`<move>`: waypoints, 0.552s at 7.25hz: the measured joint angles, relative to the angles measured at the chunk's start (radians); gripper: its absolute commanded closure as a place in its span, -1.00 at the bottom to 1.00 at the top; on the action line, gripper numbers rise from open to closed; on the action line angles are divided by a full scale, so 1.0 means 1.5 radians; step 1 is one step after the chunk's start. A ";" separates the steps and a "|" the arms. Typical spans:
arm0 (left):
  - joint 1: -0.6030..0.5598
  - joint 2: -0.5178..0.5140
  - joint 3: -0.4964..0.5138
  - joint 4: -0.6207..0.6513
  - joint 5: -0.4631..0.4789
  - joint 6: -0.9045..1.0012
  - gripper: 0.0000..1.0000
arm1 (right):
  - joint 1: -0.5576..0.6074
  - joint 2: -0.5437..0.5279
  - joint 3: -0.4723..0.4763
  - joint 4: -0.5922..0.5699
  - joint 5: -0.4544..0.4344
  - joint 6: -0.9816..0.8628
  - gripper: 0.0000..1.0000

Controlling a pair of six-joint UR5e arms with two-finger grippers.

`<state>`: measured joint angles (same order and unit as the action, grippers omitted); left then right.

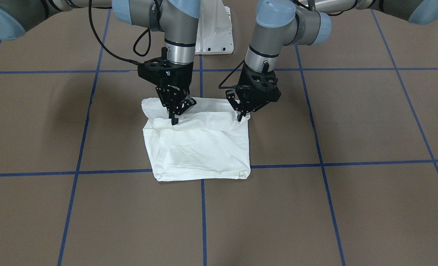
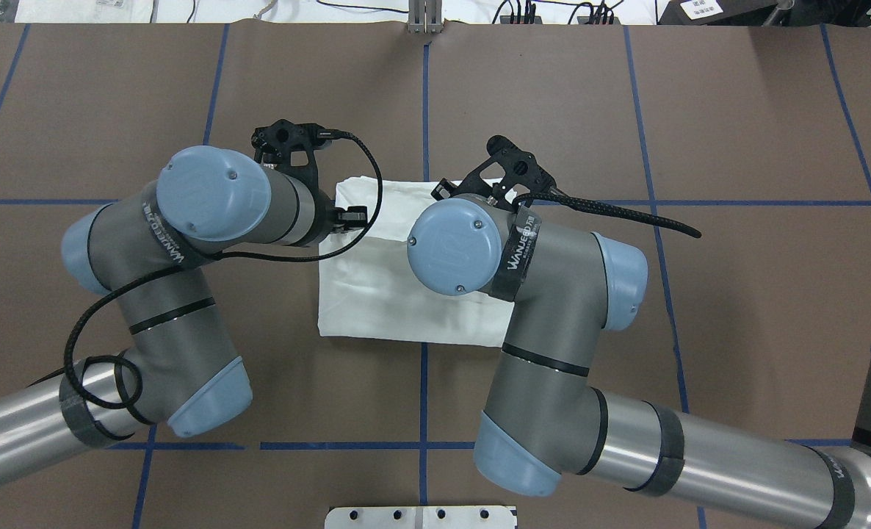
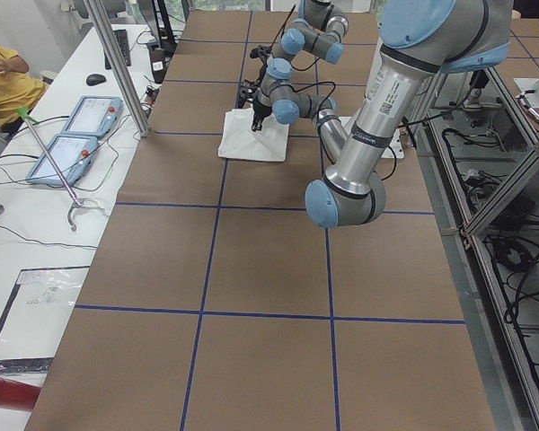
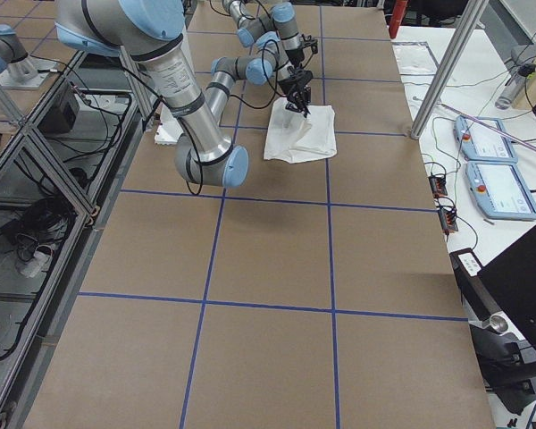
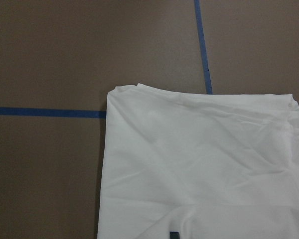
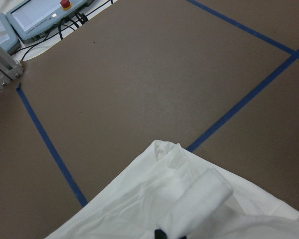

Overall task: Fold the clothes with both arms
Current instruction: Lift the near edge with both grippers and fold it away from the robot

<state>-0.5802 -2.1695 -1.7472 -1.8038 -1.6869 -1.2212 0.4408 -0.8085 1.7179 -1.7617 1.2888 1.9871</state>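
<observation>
At the middle of the brown paper-covered table (image 1: 352,118), where two blue tape lines (image 1: 352,163) cross, you have the white cotton T-shirt (image 1: 200,147) held up off the table, its lower part hanging. Your black two-finger right gripper (image 1: 174,119) points tips-down near the shirt's robot-side edge, its jaws clenched on a raised ridge of fabric. Your black two-finger left gripper (image 1: 240,115) is at the corner on that same edge. Its jaws seem pinched on the cloth there, though the tips are too small to be sure. Behind both arms sits the white metal pedestal base (image 1: 213,33).
</observation>
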 measured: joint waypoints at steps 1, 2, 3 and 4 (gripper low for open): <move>-0.017 -0.030 0.054 -0.008 0.001 0.022 1.00 | 0.012 0.004 -0.036 0.026 0.005 -0.016 1.00; -0.035 -0.058 0.117 -0.034 0.002 0.050 1.00 | 0.023 0.006 -0.081 0.063 0.010 -0.036 0.08; -0.052 -0.072 0.173 -0.074 0.002 0.077 -0.98 | 0.033 0.011 -0.129 0.109 0.012 -0.058 -0.99; -0.065 -0.077 0.205 -0.104 0.002 0.100 -1.00 | 0.045 0.019 -0.164 0.140 0.020 -0.080 -1.00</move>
<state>-0.6773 -2.2849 -1.4392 -1.9597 -1.6846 -1.0718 0.5076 -0.7806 1.4720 -1.5519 1.3189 1.8674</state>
